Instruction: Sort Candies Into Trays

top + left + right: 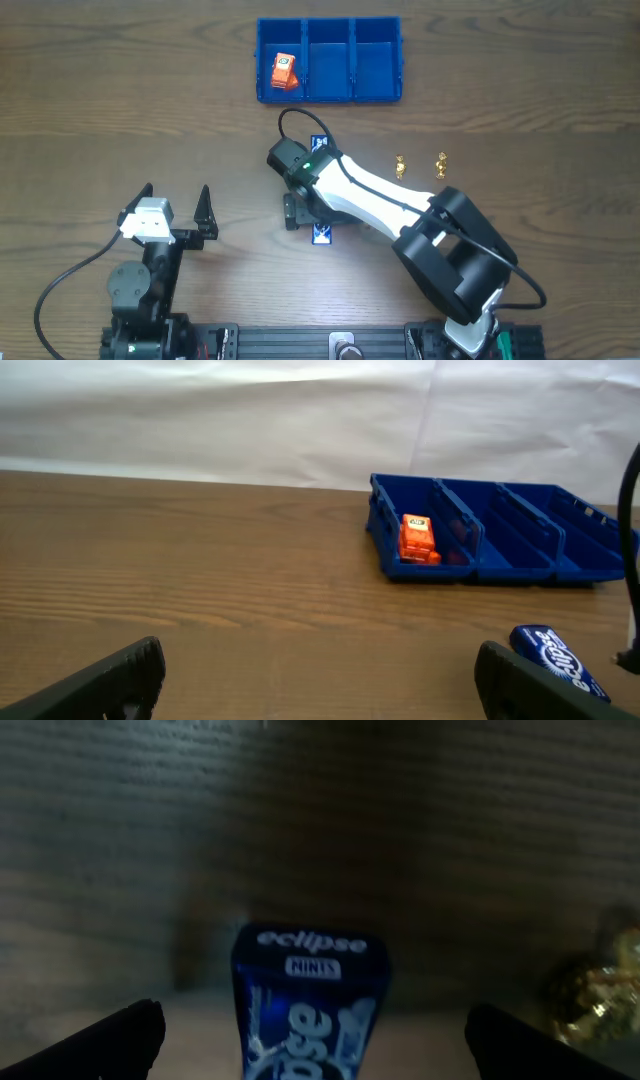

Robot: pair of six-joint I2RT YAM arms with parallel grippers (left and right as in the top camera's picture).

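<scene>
Your right claw [315,1020] hangs released over a blue mint pack [308,995], with one finger off each long side and neither touching it (so nothing is gripped). That pack lies flat on the counter [520,110], about the middle, on the near side of the blue tray [380,98]. It runs lengthways from near to far. Seen from above, your right arm crosses from its base at the near right and covers parts of two separate blue packs, so one sticks out on either side of the arm.

You have the tray at the far middle of the counter, with three compartments side by side. The orange candy box [284,69] lies in the left one.

To the right of the pack a gold-wrapped candy [401,165] sits on the bare wood. A second gold candy [441,163] is near it on its right, and the two do not touch.

Your left claw [176,195] is over the near left of the counter, well apart from the pack. Its fingers are spread wide and hold nothing, and it faces the tray.
</scene>
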